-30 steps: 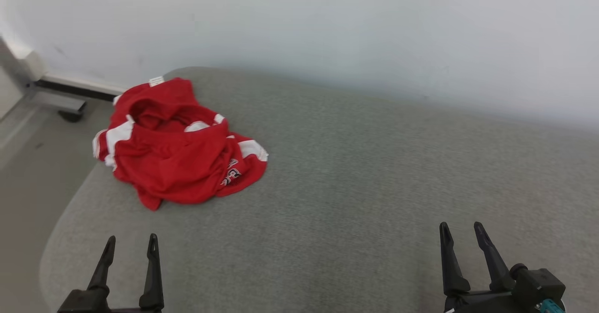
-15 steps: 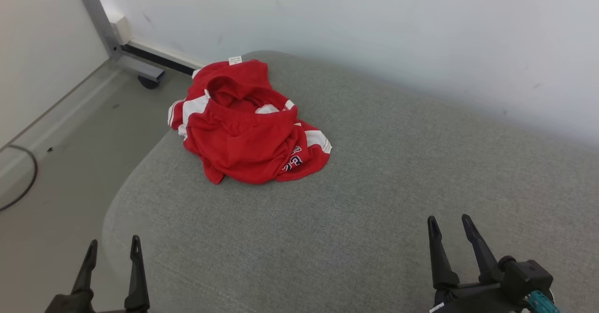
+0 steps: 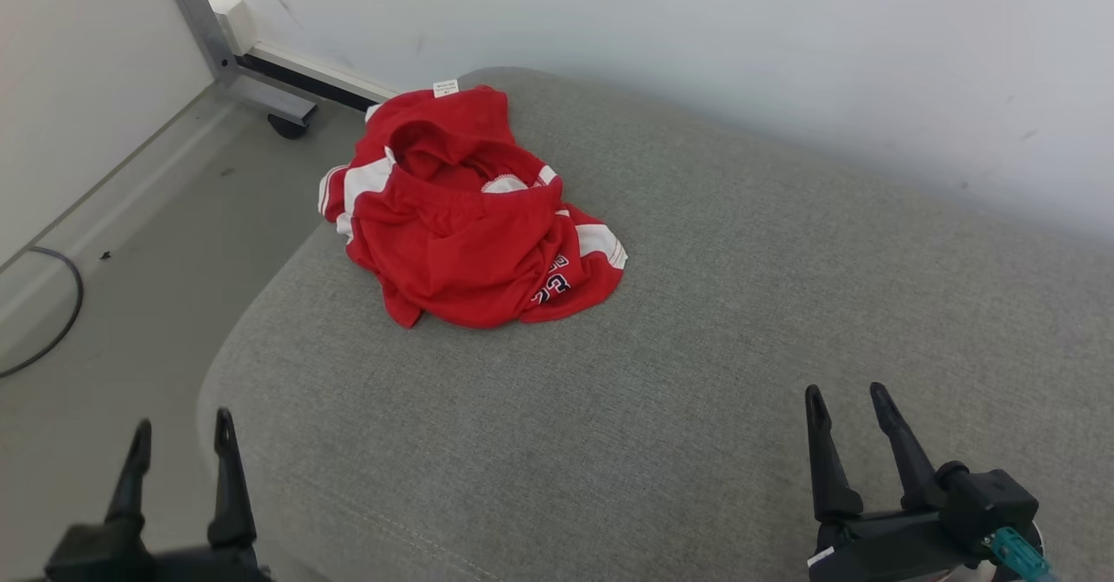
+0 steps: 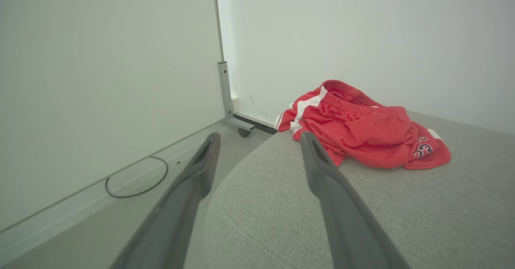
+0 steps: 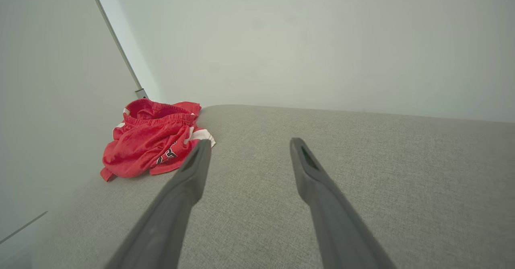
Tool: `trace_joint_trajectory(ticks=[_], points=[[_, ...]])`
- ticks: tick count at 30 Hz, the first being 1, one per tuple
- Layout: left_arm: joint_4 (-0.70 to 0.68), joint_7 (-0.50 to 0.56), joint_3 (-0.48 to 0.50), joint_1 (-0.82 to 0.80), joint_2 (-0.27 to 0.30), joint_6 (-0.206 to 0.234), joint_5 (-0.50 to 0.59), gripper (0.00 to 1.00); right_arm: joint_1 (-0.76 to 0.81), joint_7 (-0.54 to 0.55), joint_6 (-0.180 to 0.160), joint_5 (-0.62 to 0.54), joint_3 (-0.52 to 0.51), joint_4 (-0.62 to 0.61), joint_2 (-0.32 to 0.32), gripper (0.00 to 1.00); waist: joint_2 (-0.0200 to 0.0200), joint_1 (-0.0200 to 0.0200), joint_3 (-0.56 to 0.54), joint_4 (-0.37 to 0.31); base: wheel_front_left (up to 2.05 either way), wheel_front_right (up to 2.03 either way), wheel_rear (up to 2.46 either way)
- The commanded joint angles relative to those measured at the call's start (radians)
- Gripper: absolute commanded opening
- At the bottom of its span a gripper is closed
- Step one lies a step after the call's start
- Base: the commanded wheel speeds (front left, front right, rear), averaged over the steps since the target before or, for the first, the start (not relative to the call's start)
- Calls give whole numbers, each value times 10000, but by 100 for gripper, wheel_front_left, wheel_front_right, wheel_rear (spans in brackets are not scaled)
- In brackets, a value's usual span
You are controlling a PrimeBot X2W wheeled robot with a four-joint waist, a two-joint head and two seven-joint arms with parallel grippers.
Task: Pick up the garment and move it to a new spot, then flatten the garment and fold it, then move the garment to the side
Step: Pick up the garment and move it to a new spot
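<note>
**While both arms move low, the garment lies bunched at 11 o'clock**

As you look down from the head camera, your left gripper (image 3: 183,421) sits at 7 o'clock and your right gripper (image 3: 846,390) at 5 o'clock. Both have their long dark fingers pointing up the view. Each pair of fingers is spread apart with nothing between them, so both grippers are released. The left one hangs at the rounded corner of the cushion (image 3: 696,321). Its wrist camera shows one finger over the floor (image 3: 130,243) and the other over the cushion's edge. The right one is over the cushion itself, well apart from the cloth.

The garment (image 3: 461,234) is at 11 o'clock, near the cushion's far left corner and close to the wall (image 3: 696,34). It is a crumpled heap of red mesh-like fabric with white side stripes, a gathered elastic waistband and dark lettering near its right hem. A small white label sticks up at its far edge.

The cushion is a grey woven textile with soft, rounded edges. At 10 o'clock a metal frame leg (image 3: 261,99) stands on a dark castor, and a thin dark cable (image 3: 61,321) curves across the floor at 9 o'clock.
</note>
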Motion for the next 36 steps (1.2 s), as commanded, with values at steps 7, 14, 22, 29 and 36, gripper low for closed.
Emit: trace_joint_trajectory(ticks=[7, 14, 22, 29, 36], points=[[468, 59, 301, -2192, 636, -358, -278, 100, -350, -9, 33, -482, -274, -336, -32, 100, 0, 0, 1037, -1388, 0, 0, 0], [854, 173, 725, -4106, 1186, -596, -660, 100, -969, -9, 33, -827, -659, -665, -95, 100, 0, 0, 2353, -2712, 0, 0, 0], [1686, 673, 1004, -5927, 2028, -824, -921, 100, -1356, -7, 33, -857, -1064, -997, -63, 100, 0, 0, 3506, -4149, 0, 0, 0], [3167, 1203, 957, -6727, 2574, -1127, -1093, 100, -1504, -9, 33, -748, -1089, -1140, -37, 100, 0, 0, 3871, -4874, 0, 0, 0], [4615, 2359, 644, -6991, 2868, -1385, -1295, 100, -1446, -9, 33, -756, -1118, -1159, -22, 100, 0, 0, 3853, -5155, 0, 0, 0]])
